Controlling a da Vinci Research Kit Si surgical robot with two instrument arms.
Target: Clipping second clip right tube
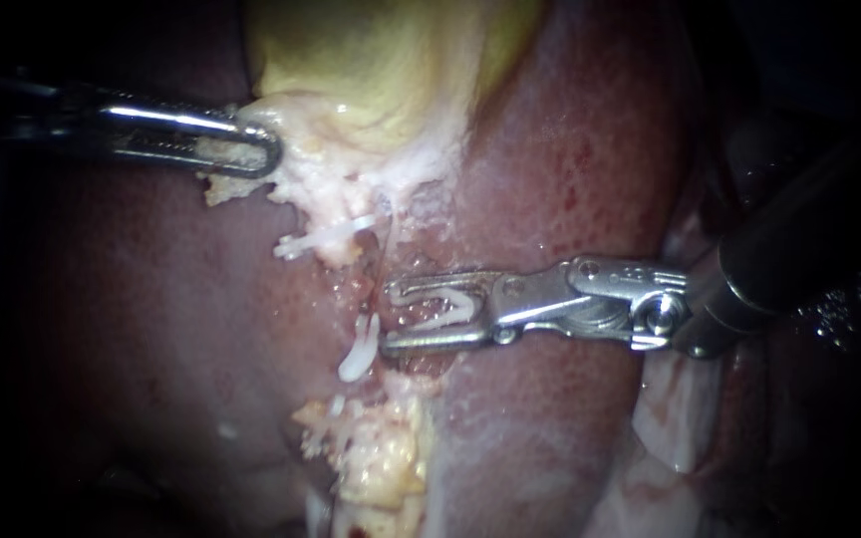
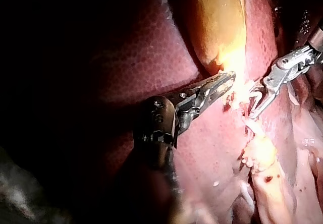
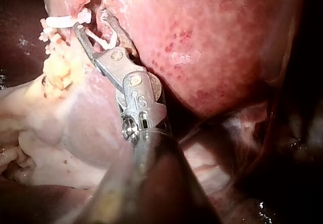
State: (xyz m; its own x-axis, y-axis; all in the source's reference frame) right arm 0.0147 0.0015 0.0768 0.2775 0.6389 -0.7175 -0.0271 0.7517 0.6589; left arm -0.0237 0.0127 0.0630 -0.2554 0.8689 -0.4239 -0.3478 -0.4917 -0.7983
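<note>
Your right instrument (image 1: 389, 319) holds a white clip (image 1: 447, 318) between its parted jaws, one leg lying against each jaw. The clip's long axis runs along the jaws and crosswise to the thin tube (image 1: 388, 244). Its open end points at the tube and sits just beside it. You cannot tell whether the tube lies inside that mouth. A closed clip (image 1: 359, 357) sits lower along the tube. On the tube's far side, your left instrument (image 1: 269, 149) pinches pale tissue (image 1: 321, 169) under the gallbladder (image 1: 381, 60).
</note>
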